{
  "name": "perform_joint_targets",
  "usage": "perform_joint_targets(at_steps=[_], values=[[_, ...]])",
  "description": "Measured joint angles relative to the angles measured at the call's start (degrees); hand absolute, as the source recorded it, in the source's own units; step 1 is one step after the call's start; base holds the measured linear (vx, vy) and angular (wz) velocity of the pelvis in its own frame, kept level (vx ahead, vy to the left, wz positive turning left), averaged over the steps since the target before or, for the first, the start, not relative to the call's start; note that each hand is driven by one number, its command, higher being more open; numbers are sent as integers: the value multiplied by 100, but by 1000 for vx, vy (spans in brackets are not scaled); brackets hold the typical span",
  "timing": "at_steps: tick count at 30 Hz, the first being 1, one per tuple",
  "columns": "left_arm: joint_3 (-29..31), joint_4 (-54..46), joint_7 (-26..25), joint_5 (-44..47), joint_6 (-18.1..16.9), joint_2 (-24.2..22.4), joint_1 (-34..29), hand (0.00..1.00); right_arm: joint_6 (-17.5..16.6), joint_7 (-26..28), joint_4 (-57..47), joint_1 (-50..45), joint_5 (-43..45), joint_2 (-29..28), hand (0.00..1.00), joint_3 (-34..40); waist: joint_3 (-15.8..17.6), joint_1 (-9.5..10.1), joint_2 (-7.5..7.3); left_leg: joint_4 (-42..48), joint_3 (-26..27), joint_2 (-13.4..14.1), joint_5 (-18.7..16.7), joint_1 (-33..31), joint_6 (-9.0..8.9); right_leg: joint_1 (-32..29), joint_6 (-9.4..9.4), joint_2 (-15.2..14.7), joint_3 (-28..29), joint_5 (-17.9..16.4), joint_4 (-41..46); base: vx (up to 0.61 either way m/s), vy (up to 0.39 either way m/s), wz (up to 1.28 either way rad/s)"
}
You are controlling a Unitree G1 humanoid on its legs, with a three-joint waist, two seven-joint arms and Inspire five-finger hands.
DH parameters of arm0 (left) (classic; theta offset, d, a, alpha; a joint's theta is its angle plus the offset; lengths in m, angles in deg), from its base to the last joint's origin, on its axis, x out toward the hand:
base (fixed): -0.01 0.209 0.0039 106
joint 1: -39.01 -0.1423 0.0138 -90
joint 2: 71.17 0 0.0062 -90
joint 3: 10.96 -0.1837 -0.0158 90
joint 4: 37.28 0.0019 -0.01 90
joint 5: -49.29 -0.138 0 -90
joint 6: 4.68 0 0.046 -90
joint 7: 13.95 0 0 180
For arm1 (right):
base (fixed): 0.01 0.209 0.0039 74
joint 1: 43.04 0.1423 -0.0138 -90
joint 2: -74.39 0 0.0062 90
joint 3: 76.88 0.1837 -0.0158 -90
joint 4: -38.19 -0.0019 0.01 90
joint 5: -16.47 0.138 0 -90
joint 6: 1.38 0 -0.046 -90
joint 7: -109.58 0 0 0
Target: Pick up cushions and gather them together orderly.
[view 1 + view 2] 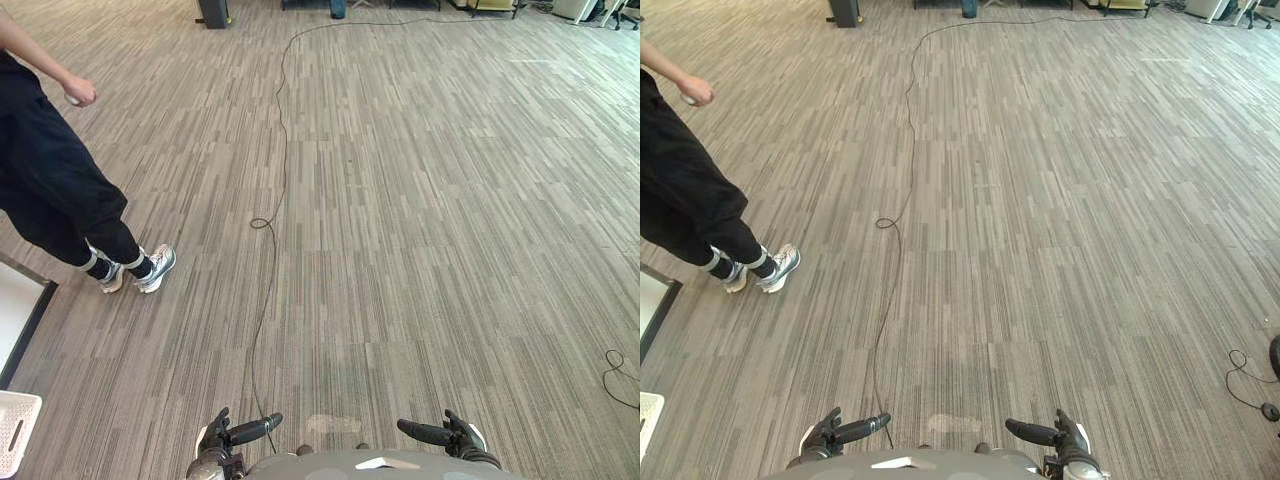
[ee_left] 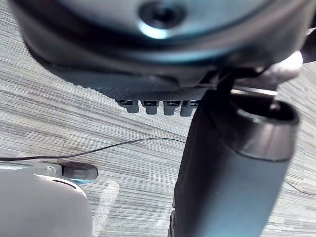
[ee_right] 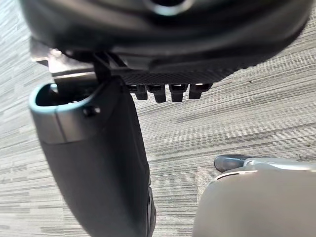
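Observation:
My left hand (image 1: 236,433) is held low at the near edge of the left eye view, its fingers straight and pointing inward, with nothing in it. My right hand (image 1: 441,433) mirrors it on the other side, also open and empty. In the left wrist view the thumb (image 2: 232,163) stands out over bare carpet, with the fingertips (image 2: 158,106) in a short row beside it. The right wrist view shows the same: thumb (image 3: 98,163), fingertips (image 3: 168,92), and grey striped carpet beyond.
A person in black trousers and silver shoes (image 1: 152,266) stands on the carpet to my left. A white slotted basket (image 1: 14,432) and a dark-edged white panel (image 1: 22,308) lie at the near left. Dark furniture bases (image 1: 213,12) stand far back.

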Motion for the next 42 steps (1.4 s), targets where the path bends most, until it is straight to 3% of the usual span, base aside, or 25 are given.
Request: perform_joint_targets(at_steps=[27,30,31,33,34,37,39,40,41,42], values=[[-439,324,-9,-240,14,216,177,100,-5,-2,250,104,437,-24,100,61,13,-38,-49,-6,-189,-3,145,-120,-87,82,-38,-7,-327,30,-144,-32,-35,6],[-427,322,-9,-224,14,232,212,100,-8,-1,245,107,442,-61,100,140,35,-36,-82,98,-202,6,94,-224,-54,42,-42,-11,-396,26,-151,-33,-25,10],[-403,310,-10,-220,15,254,237,100,-9,-1,241,121,449,-90,100,172,75,-35,-135,502,-200,13,-115,-444,-39,6,-48,-39,-417,24,-145,-26,-11,8],[-281,251,-9,-216,18,249,246,100,-8,3,226,134,456,-96,100,175,135,-23,-145,1599,-5,131,-667,-931,-204,-23,-130,-45,-408,-21,-85,-3,16,-1],[-139,215,-11,-210,29,192,233,100,-14,4,168,119,559,-89,100,239,248,-21,-72,2642,506,371,-1008,-1292,-346,54,-230,-10,-409,-155,41,-2,41,-1],[93,81,-20,-161,45,118,200,100,-7,1,94,68,666,-89,100,283,377,-1,-51,4204,1041,746,-1309,-1889,-247,265,-294,-71,-361,-311,118,40,43,-2],[174,24,-24,35,9,72,193,100,5,-3,88,69,696,-33,100,283,400,24,1,4284,1086,988,-1483,-2268,-195,300,-189,-207,-306,-427,172,182,159,-13],[176,-21,-26,67,4,55,193,100,4,-2,76,75,751,-18,100,279,406,37,10,3869,1072,1005,-1418,-2381,-240,302,-87,-362,-261,-492,197,170,173,-15],[175,-31,-26,67,0,53,199,100,4,-2,76,80,812,-13,100,279,408,44,14,3522,1060,985,-1304,-2420,-272,316,-17,-462,-236,-535,211,203,205,-16],[170,-32,-25,65,1,33,217,100,7,-2,75,86,888,14,100,279,431,53,55,2743,1016,938,-938,-2419,-412,357,133,-637,-193,-626,210,254,255,-13]])
